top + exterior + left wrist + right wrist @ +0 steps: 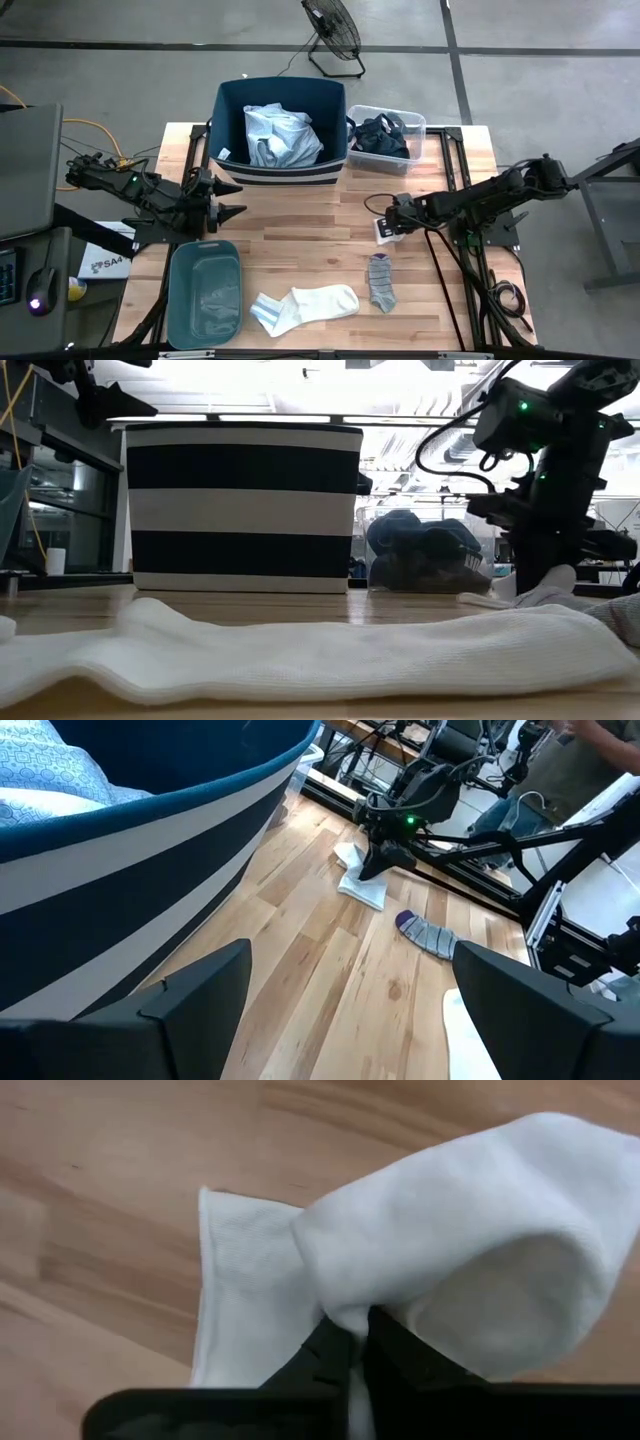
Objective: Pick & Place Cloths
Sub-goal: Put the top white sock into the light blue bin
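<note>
A small white sock (460,1240) lies right of the table's middle, with my right gripper (392,226) shut on it. A long white sock (305,303) and a grey sock with a purple toe (381,283) lie flat near the table's near edge. A light blue shirt (278,135) sits in the navy striped bin (280,172). Dark garments (382,133) fill a clear plastic box. My left gripper (233,199) hangs open beside the bin's near left corner, touching nothing. My right gripper pinches the small white sock between its two fingers (345,1352) at a bunched fold (340,1315) of several layers, coming from above. The pinched part arches up off the wood, while the sock's flat end (240,1280) still lies on the table.
The teal plastic tub (203,293) stands at the near left corner. The clear box (415,122) stands right of the bin at the far edge. Bare wood (300,230) lies between the two grippers. A fan (335,30) stands on the floor beyond the table.
</note>
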